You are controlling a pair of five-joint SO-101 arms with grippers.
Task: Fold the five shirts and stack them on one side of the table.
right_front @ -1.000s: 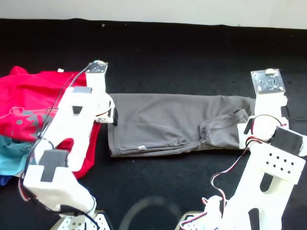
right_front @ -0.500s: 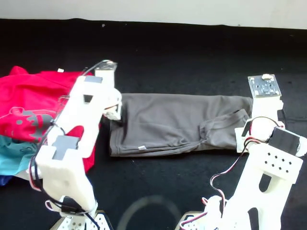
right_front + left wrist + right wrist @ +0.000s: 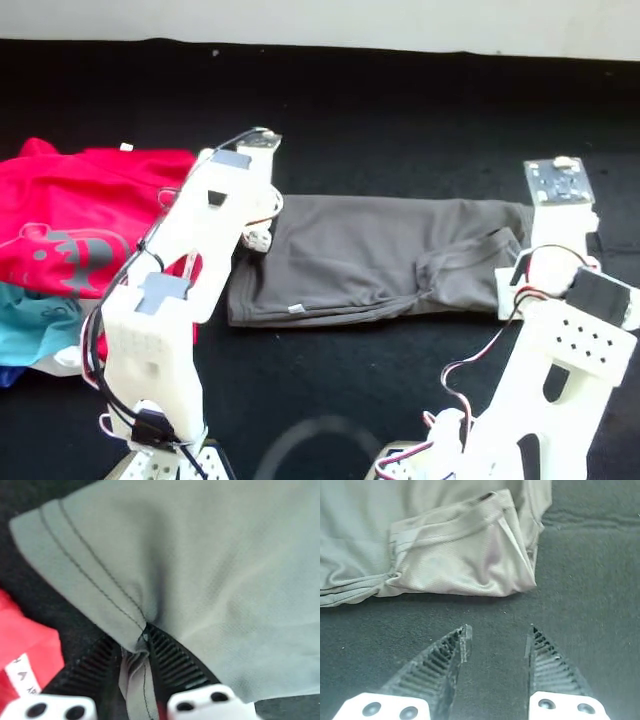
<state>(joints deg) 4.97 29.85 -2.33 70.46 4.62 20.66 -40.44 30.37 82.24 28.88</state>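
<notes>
Grey shirt lies flat on the table, long axis spanning the 2 arms; left gripper pinches its hem at the end beside the red shirt, right gripper spread and empty, just off the opposite sleeve end.

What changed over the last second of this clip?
The left gripper moved slightly toward the grey shirt's middle and closed on its hem. The right gripper, fingers open over the table beside the shirt's other end, and the red shirt kept their places.
</notes>
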